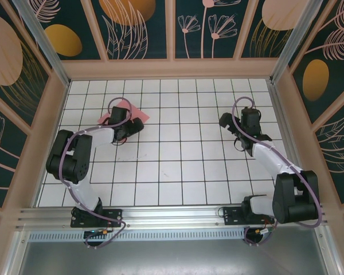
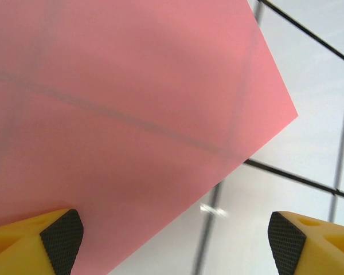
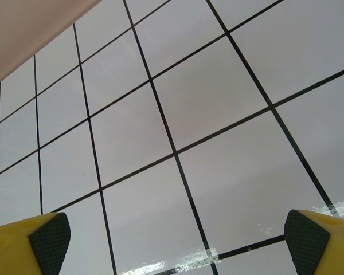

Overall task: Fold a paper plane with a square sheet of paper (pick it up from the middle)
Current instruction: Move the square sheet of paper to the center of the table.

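1. The white gridded worktop (image 1: 172,172) spread across the middle of the overhead view, inside patterned walls.
2. The left arm (image 1: 74,154) rose from the lower left of that view and bent toward the upper left. The right arm (image 1: 286,195) rose from the lower right and reached up to the right of centre.
3. The square sheet of paper (image 1: 139,112) lay flat on the worktop in the upper left of the overhead view, with the left arm's wrist covering part of it. It was well apart from the right arm. In the left wrist view the pink sheet (image 2: 132,103) took up the upper left, grid lines showed faintly through it, and one corner pointed toward the right edge.
4. The left fingers (image 2: 60,240) stood spread wide and released. The lower-left pad overlapped the sheet's lower edge, and the lower-right pad sat over bare tile beside the paper. Nothing was clamped.
5. The right fingers (image 3: 49,240) were also parted wide and released, at the two bottom corners of the right wrist view, with bare tiles between them.
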You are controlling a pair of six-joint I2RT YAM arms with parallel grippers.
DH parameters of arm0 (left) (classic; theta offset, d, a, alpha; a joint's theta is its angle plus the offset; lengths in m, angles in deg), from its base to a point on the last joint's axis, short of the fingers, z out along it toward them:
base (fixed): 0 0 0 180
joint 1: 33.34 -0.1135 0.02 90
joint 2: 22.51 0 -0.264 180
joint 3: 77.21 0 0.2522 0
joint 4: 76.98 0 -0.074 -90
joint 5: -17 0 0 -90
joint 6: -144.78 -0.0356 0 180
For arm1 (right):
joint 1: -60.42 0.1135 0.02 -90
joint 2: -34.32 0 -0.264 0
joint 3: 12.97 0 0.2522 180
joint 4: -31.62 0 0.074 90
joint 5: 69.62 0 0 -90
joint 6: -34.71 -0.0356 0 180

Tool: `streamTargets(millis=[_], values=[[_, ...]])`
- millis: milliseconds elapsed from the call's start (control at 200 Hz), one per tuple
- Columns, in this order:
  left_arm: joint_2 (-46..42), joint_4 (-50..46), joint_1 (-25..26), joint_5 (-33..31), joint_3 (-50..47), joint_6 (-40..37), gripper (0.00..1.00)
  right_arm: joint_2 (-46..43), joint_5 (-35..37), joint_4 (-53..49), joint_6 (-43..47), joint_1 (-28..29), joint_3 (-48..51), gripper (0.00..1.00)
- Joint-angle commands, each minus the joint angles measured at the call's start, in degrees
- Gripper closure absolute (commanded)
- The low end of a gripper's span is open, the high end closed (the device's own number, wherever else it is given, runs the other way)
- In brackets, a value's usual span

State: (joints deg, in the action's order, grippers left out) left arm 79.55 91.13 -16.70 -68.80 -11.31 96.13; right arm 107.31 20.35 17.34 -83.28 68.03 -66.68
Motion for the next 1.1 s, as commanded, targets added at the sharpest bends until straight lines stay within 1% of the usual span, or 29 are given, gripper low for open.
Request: streamTargets(millis=[0,130,220,300,360,470,530,630,696,741,761,831,916,956,1031,1096], values=[[2.55,-6.99,7.54,6.54,-2.8,8.03,0.13,-2.21,0.65,-0.83,0.21,0.14,1.4,0.01],[2.82,-5.43,15.03,5.92,-1.6,12.6,0.13,-3.51,0.65,-1.08,0.48,-0.31,2.41,0.01],[3.5,-6.98,18.25,4.16,-0.55,14.06,0.13,-4.07,0.57,-1.24,0.48,-0.4,2.83,0.01],[3.98,-7.68,21.12,4.25,0.07,15.05,0.13,-4.08,0.23,-1.24,0.39,-0.47,2.85,0.01],[3.89,-9.45,23.61,3.12,1.29,15.57,0.13,-4.08,0.0,-1.48,0.3,-0.47,2.77,0.01],[2.74,-10.77,27.99,3.55,2.22,16.46,0.13,-3.76,-0.87,-1.86,0.17,-0.34,2.85,0.01],[1.27,-11.27,29.24,3.65,2.27,16.68,0.13,-3.42,-2.3,-1.81,0.52,-0.28,2.94,0.01],[-2.32,-11.03,29.4,2.88,2.21,16.84,0.12,-1.84,-3.89,-2.35,1.13,0.66,2.15,0.02],[-3.52,-11.48,29.41,2.14,3.19,15.78,0.11,-0.21,-4.1,-3.21,1.56,2.23,0.93,0.03],[-5.82,-12.09,29.39,1.17,3.24,14.76,0.1,1.01,-3.88,-3.69,1.84,3.74,-0.02,0.03],[-6.25,-12.46,29.33,0.52,5.2,14.38,0.09,1.66,-3.79,-4.0,1.93,4.46,-0.56,0.03],[-7.48,-13.74,28.82,-1.53,7.08,13.17,0.08,4.34,-3.61,-5.12,2.11,7.49,-2.98,0.03],[-8.74,-15.12,27.63,-5.47,7.89,12.98,0.07,8.92,-3.33,-6.32,2.35,11.44,-6.83,0.04],[-9.33,-15.59,26.96,-7.81,7.37,13.62,0.09,11.79,-3.23,-6.8,2.74,13.33,-9.23,0.07],[-10.52,-15.23,25.51,-11.3,5.62,15.12,0.2,17.79,-3.39,-8.51,3.9,16.76,-14.49,0.18],[-11.98,-14.5,23.89,-12.85,3.89,16.97,0.25,23.14,-3.49,-10.1,4.8,19.53,-19.45,0.27]])
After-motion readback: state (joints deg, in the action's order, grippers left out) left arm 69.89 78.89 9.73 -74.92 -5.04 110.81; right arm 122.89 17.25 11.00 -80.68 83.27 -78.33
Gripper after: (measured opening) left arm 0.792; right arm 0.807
